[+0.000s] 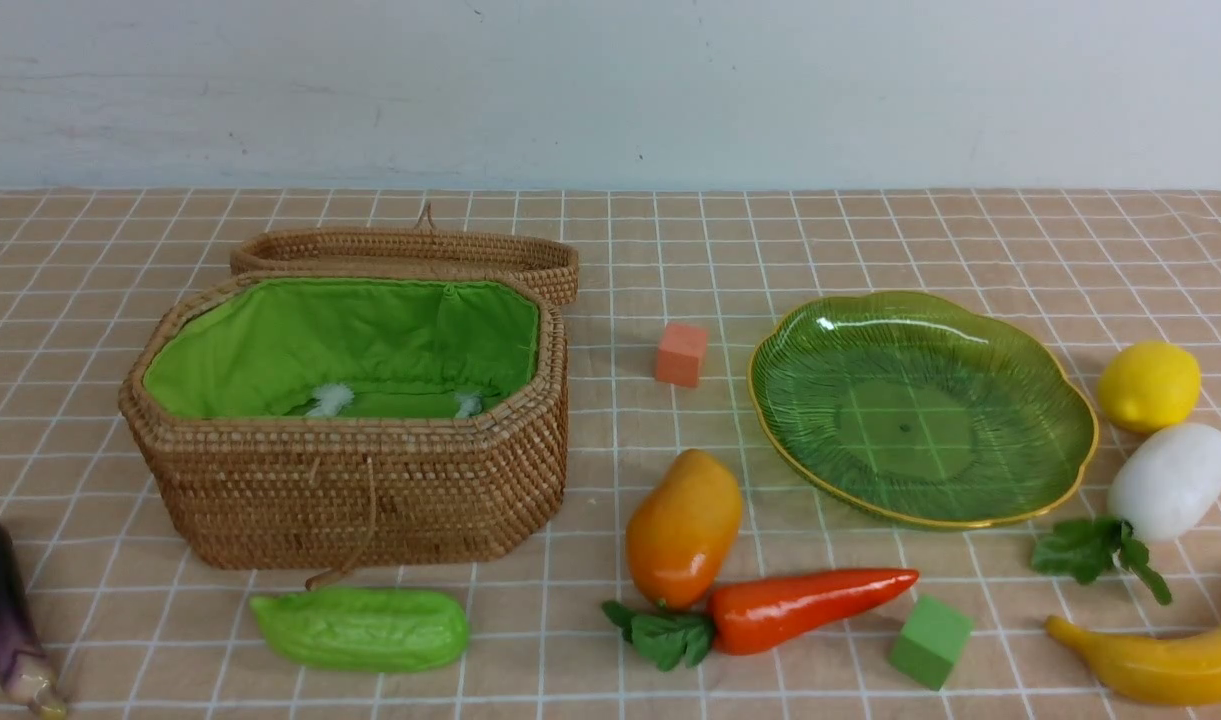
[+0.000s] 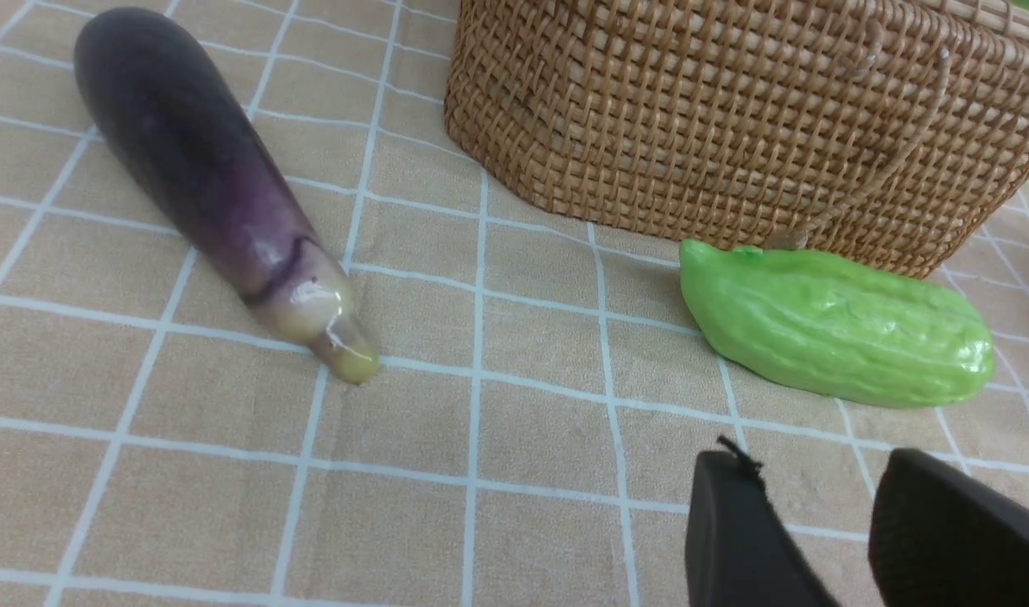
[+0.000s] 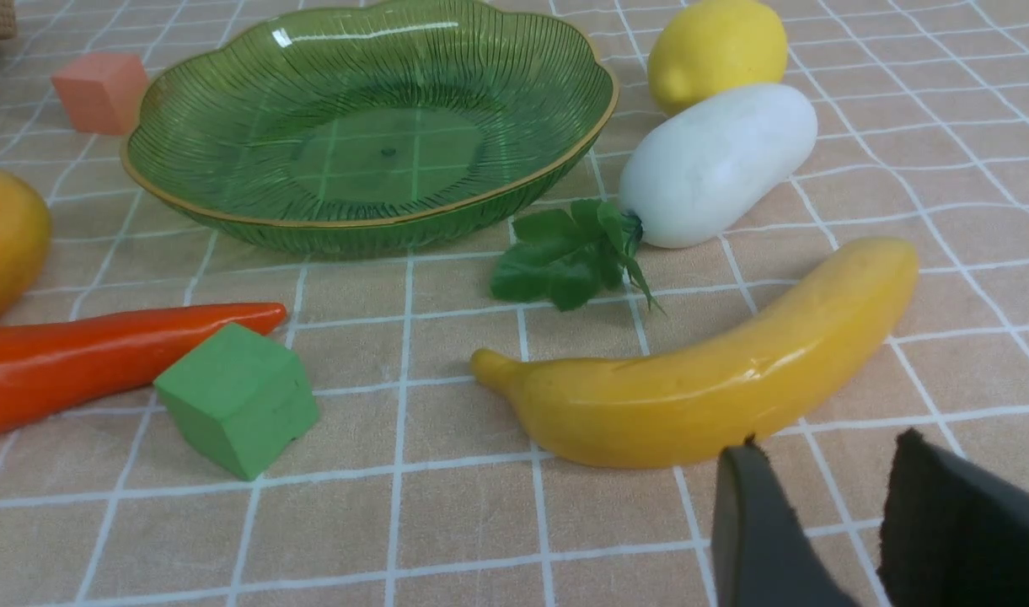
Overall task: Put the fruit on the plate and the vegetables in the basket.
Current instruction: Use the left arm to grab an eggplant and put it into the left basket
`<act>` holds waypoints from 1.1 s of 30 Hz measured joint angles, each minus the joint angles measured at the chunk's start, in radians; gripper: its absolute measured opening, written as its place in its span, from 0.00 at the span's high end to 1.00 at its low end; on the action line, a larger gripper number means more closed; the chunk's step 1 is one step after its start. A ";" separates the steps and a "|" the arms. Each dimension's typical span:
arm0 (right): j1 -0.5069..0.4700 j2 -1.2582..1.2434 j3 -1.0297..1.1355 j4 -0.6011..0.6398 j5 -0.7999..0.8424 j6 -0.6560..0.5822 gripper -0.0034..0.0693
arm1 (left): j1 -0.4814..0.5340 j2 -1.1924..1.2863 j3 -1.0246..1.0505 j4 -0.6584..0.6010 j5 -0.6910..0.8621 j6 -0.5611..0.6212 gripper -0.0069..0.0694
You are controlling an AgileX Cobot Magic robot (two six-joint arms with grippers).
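While both grippers hang empty, left gripper (image 2: 817, 485) and right gripper (image 3: 826, 472) w/ fingers apart, the banana (image 3: 716, 379) lies near the plate (image 3: 371, 224), just ahead of the right one. Looks glossy, prob. light, stiff, slippery: grip across mid-body, not the tapered ends.

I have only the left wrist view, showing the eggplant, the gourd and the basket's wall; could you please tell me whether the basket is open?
Observer: Yes. The basket is open, with its lid folded back behind it.
Operator: Thank you. Is there anything on the plate yet?
Observer: No, the plate holds nothing so far.
Operator: And where does the carrot lie?
Observer: The carrot lies on the cloth, nearer the robot than the plate, right beside the mango.
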 joint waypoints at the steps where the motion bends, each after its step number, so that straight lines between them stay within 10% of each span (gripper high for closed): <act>1: 0.000 0.000 0.000 0.000 0.000 0.000 0.62 | 0.000 0.000 0.000 0.000 0.000 0.000 0.60; 22: 0.000 0.000 0.000 0.000 0.000 0.000 0.62 | 0.000 0.000 0.000 -0.489 -0.372 -0.200 0.60; 33: 0.000 0.000 0.007 0.272 -0.199 0.223 0.62 | 0.000 0.031 -0.277 -0.489 0.060 -0.018 0.93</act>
